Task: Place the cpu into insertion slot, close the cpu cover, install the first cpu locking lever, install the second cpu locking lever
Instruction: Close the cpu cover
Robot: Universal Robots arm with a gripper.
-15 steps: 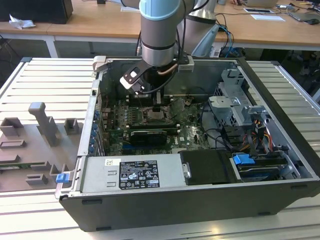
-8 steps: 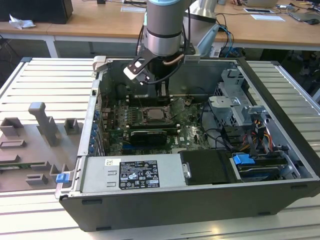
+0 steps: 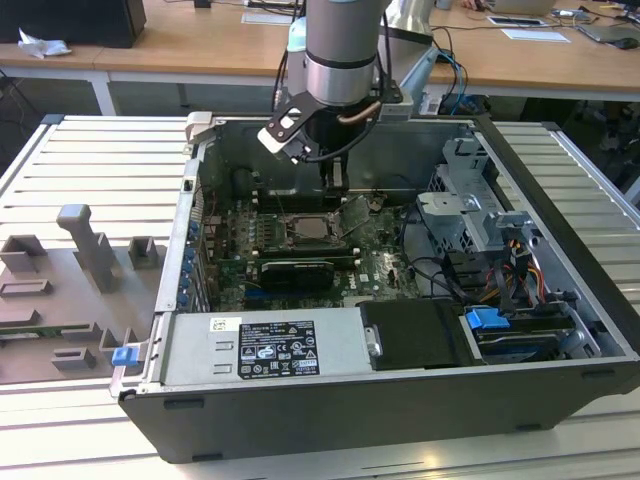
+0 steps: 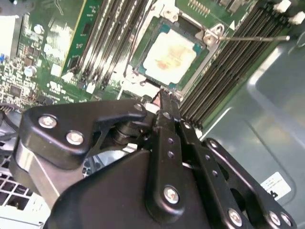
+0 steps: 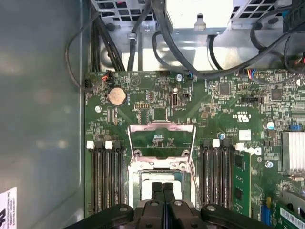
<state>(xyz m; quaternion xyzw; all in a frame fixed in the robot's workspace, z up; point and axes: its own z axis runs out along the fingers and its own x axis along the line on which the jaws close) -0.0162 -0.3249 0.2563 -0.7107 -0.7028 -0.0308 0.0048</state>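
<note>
Gripper [image 3: 335,180] is down inside the open PC case [image 3: 560,190], over the motherboard [image 5: 224,109]. In both wrist views the two black fingers [image 5: 157,192] are pressed together w/ no gap, and I see nothing pinched between them.

The tips sit at the near edge of the insertion slot [image 5: 135,188]. In the second wrist view the gripper [image 4: 164,95] ends right at the socket frame, just beside the chip. I can't say for sure if the tips touch the frame or hover just above it; the angle is poor there.

The cpu [image 4: 174,55] already lies flat in the slot, pale metal top up w/ a brownish smudge on it. In the exterior view I see the cpu [image 3: 313,228] roughly mid-board, below the arm.

The cpu cover [image 5: 162,127] is not closed. It's swung up and away from the socket, and green board shows through its window. A thin metal lever rod [image 4: 252,37] stands clear of the socket, running across the memory slots [image 4: 233,52].
</note>
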